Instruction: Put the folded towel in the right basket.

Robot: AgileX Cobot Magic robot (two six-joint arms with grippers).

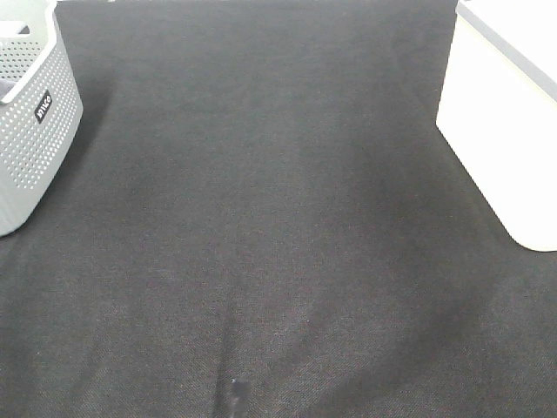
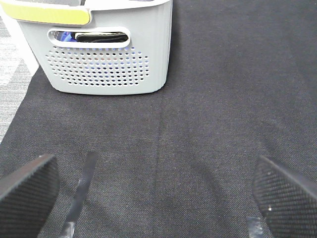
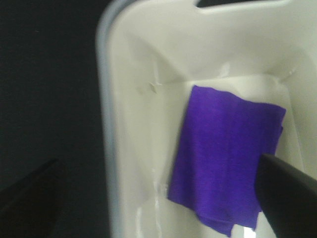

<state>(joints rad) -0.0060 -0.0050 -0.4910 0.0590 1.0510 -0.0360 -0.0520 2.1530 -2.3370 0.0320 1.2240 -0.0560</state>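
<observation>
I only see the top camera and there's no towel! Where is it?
Observer: In the right wrist view, the purple towel lies flat on the bottom of the white basket.
Operator: Is the robot holding it?
Observer: No, the right gripper is open, fingers spread wide.
Operator: What's in the grey basket?
Observer: Through its handle slot, the left wrist view shows something dark and blue.

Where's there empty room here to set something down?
The black cloth between the grey perforated basket and the white basket lies bare throughout. It is crowded only inside the grey basket and the white basket, where the purple folded towel covers much of the floor.
</observation>
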